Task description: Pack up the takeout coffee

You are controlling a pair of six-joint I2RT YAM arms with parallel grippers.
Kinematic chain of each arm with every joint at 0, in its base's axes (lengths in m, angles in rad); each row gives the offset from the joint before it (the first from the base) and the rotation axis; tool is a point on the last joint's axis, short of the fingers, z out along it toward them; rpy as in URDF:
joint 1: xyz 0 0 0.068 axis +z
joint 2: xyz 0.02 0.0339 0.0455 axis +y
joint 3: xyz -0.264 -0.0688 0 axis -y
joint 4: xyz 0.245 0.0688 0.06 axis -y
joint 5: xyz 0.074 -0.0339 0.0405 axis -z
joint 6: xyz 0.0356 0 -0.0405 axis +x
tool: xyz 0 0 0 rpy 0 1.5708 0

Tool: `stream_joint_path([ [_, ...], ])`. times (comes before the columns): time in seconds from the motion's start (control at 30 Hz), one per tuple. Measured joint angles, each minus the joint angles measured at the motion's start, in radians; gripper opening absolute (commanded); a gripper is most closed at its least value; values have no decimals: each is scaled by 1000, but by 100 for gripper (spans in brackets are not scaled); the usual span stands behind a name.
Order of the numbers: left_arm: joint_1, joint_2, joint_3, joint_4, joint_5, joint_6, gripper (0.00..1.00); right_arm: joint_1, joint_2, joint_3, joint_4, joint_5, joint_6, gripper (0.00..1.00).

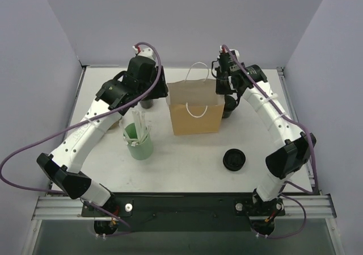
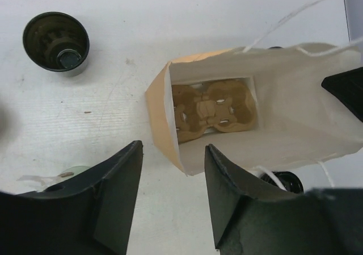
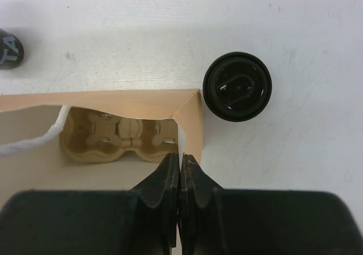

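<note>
Standing upright on the worktop (image 1: 187, 153) just beside the right side wall of the paper bag (image 1: 195, 116), the takeout coffee (image 3: 237, 86) is a small black cup, closed with a black lid and outside the bag. The right end effector (image 3: 180, 159) is closed at the rim of that same wall, near the bag's corner; the paper edge runs straight into the seam between its fingers, so it appears to pinch the bag. The bag stands open, and a brown pulp cup carrier (image 2: 212, 110) lies flat on its bottom. The left end effector (image 2: 173, 153) hangs above the bag's left end with its fingers spread apart and nothing between them. A second black cup (image 2: 57, 42), brownish inside, stands to the left of the bag. Nearer the arm bases sit a green cup (image 1: 140, 147) holding white sticks and, well to its right, a flat black lid (image 1: 233, 159).
</note>
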Motion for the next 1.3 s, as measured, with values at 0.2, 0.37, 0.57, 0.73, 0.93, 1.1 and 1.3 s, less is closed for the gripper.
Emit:
stream_joint_path([
  [0.2, 5, -66, 26, -76, -90, -14, 64, 90, -223, -282, 183, 53, -36, 0],
  [0.37, 10, -144, 18, -98, -145, -12, 66, 150, -437, -515, 328, 76, -58, 0],
  [0.57, 19, -240, -39, -97, -169, -9, 67, 158, -604, -680, 428, 108, -57, 0],
  [0.73, 19, -266, -100, -81, -165, 13, 67, 161, -702, -814, 510, 87, -58, 0],
  [0.93, 19, -317, -214, -47, -108, 59, 67, 167, -757, -897, 529, 74, -57, 0],
  [1.1, 19, -404, -318, 17, 15, 96, 66, 179, -836, -976, 578, 71, -53, 0],
  [1.3, -25, -434, -340, 87, 166, 145, 66, 194, -866, -992, 579, 73, -54, 0],
])
